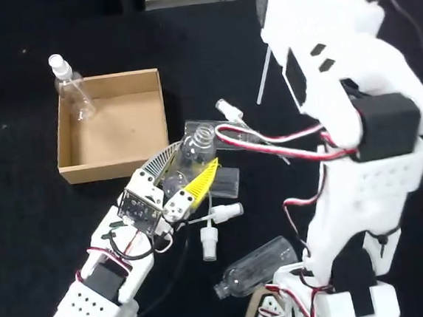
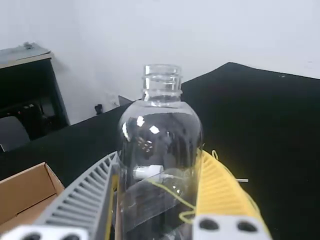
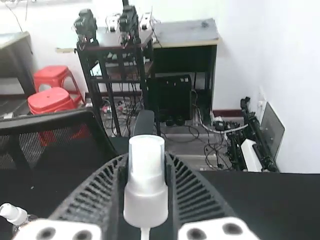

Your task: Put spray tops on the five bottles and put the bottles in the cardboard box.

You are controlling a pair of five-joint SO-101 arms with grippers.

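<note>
Beside the brown cardboard box's (image 1: pixel 112 169) near right corner, mid-desk — left gripper (image 1: pixel 185 167) pinches a clear plastic bottle (image 2: pixel 160 150), neck open. Right gripper (image 3: pixel 146 161) clamps a white spray top (image 3: pixel 146 200), apart from the bottle toward the desk's far edge. Step: capping. Next move, by my judgement — line the top's tube over the neck, lower, twist.

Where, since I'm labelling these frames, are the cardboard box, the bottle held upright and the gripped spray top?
cardboard box (image 1: pixel 98 171): high view, its near outer wall.
held bottle (image 2: pixel 160 135): left wrist view, its clear body.
gripped spray top (image 3: pixel 146 197): right wrist view, its white collar.
</note>
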